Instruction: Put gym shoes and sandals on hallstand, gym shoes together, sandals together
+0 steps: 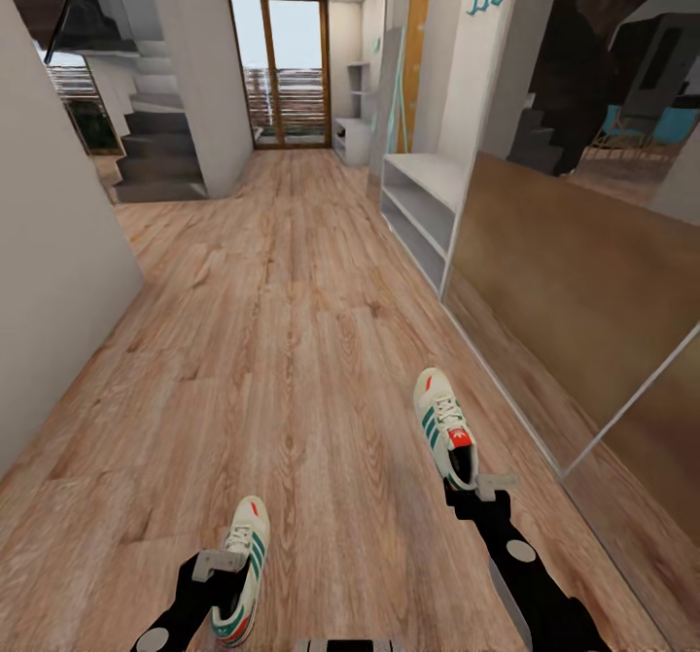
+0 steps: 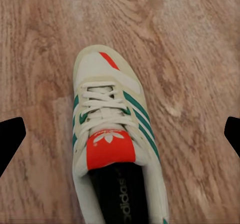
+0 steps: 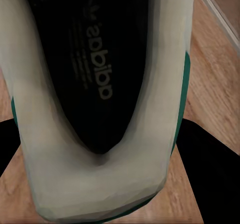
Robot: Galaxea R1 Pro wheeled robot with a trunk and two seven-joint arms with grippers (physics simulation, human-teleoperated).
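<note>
Two gym shoes show in the head view. One gym shoe point(image 1: 251, 531) lies on the corridor floor point(image 1: 292, 341) at the near left. My left gripper point(image 1: 226, 579) hovers over its middle, open, its fingers point(image 2: 10, 139) spread wide on either side of the shoe point(image 2: 107, 108). The other gym shoe point(image 1: 437, 419) is at the near right, with my right gripper point(image 1: 483, 487) shut on its heel point(image 3: 100, 184), the fingers point(image 3: 205, 154) pressed against both sides. The hallstand point(image 1: 352, 139), white with wall shelves above, stands far down the corridor on the right. The sandals are out of view.
A similar low white two-tier unit point(image 1: 423, 200) stands nearer along the right wall, followed by a mirrored panel point(image 1: 583, 292). A grey wall point(image 1: 49, 273) bounds the left. Stairs point(image 1: 160, 147) rise at the far left, and a glass door point(image 1: 280, 69) ends the corridor.
</note>
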